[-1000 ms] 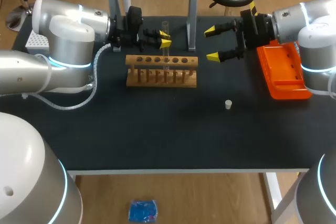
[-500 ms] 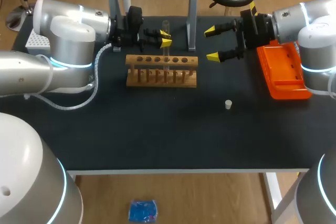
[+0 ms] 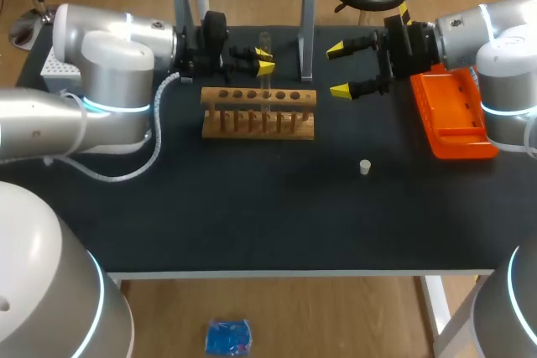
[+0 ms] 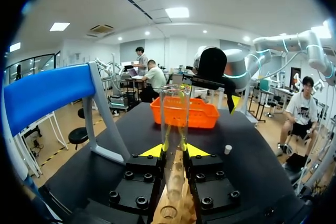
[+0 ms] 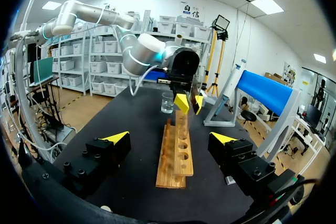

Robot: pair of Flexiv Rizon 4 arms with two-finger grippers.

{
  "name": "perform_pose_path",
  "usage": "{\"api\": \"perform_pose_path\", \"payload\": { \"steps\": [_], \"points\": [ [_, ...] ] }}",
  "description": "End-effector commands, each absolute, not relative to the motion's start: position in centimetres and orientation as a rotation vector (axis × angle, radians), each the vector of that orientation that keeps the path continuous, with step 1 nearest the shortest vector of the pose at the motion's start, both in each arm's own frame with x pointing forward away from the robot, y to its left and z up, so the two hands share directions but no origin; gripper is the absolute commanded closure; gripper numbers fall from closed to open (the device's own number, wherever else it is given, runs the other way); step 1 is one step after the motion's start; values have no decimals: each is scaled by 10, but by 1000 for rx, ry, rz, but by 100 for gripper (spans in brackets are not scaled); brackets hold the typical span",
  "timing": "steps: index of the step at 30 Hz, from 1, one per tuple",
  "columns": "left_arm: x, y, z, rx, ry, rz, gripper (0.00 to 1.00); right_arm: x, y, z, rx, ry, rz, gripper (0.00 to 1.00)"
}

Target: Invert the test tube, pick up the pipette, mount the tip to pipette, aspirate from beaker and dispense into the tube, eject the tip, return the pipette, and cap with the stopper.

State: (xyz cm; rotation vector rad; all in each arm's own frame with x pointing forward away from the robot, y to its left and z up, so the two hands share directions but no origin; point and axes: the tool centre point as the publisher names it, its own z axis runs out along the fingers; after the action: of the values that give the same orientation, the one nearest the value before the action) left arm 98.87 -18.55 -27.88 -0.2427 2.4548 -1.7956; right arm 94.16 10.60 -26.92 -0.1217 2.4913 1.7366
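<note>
Two claws sit over the black tabletop [image 3: 277, 215]. The left claw [image 4: 175, 150] is clamped on the clear test tube [image 4: 175, 111], a yellow tip pressed to either side. The tube stands upright, open mouth up, above the wooden rack [image 3: 258, 115], its lower end down at the rack's row of holes; whether it is seated I cannot tell. The right claw [image 3: 337, 70] hangs with fingers wide apart, holding nothing, just beside the rack's right end and near the orange basket [image 3: 453, 119]. A small white stopper [image 3: 365, 167] lies on the tabletop, well apart from the rack. A glass beaker [image 5: 167, 102] stands beyond the rack's far end, close to the left claw.
</note>
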Motion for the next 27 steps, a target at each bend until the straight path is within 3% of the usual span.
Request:
{"api": "perform_pose_path", "payload": {
  "steps": [1,27],
  "points": [
    [985,-186,-280,-248,2441,-1796,100,942,106,-270,-124,2491,1736,0],
    [988,-189,-289,-245,2471,-1797,100,942,106,-270,-124,2491,1736,0]
  ]
}}
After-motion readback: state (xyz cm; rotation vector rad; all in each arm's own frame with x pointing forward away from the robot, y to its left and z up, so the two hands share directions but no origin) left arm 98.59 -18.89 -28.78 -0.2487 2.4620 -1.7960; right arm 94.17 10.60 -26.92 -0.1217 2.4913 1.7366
